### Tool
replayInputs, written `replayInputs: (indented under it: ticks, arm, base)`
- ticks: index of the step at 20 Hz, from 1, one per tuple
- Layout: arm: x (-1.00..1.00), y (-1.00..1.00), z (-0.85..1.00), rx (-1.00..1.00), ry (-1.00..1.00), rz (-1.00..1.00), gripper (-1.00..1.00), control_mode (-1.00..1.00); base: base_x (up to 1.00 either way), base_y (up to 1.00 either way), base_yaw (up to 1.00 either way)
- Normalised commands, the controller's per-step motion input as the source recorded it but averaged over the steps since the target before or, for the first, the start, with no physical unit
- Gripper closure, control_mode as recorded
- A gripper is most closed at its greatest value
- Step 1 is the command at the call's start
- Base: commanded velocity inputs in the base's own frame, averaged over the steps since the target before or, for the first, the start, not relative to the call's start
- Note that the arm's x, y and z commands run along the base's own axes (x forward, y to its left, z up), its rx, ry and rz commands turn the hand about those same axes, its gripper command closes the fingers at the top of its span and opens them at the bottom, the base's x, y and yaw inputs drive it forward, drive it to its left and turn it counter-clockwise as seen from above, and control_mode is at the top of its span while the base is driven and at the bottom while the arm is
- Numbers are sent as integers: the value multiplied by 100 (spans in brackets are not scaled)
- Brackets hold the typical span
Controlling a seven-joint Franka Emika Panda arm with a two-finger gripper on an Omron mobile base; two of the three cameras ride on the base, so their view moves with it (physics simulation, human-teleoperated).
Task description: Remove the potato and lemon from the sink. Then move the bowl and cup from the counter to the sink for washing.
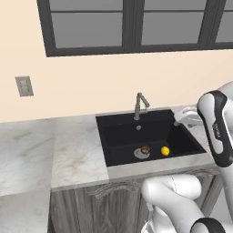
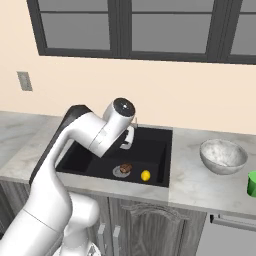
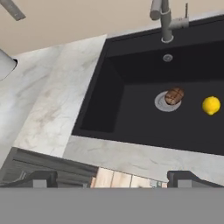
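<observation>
The black sink point(image 3: 105, 100) lies below my hand. On its round grey drain point(image 3: 160, 103) rests the brown potato point(image 3: 174, 95) point(image 1: 145, 149) point(image 2: 126, 167). The yellow lemon point(image 3: 211, 105) point(image 1: 165, 150) point(image 2: 145, 175) lies just right of it on the basin floor. My gripper point(image 3: 116, 179) hovers high over the sink's front edge, open and holding nothing, well apart from both. On the counter right of the sink stands the marbled bowl point(image 2: 223, 156) point(image 1: 191, 113), with the green cup point(image 2: 252, 184) nearer the front at the frame's edge.
A grey angled faucet point(image 3: 165, 19) point(image 1: 140, 105) rises behind the basin. Marble counter point(image 1: 75, 152) stretches to the sink's left. Wooden cabinet fronts point(image 2: 145, 225) run below, a window point(image 1: 132, 22) above, and an outlet point(image 1: 24, 86) sits on the wall.
</observation>
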Motion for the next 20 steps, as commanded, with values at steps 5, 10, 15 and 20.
replayInputs:
  ticks: [5, 10, 15, 20]
  arm:
    - [16, -3, -16, 0, 0, 3, -100, -100]
    - [17, -5, -10, 0, 0, 3, -100, -100]
    - [15, -10, -8, 0, 0, 3, -100, -100]
    - [14, -5, -9, 0, 0, 2, -100, -100]
  base:
    - [0, 0, 0]
    - [0, 0, 0]
    - [0, 0, 0]
    - [0, 0, 0]
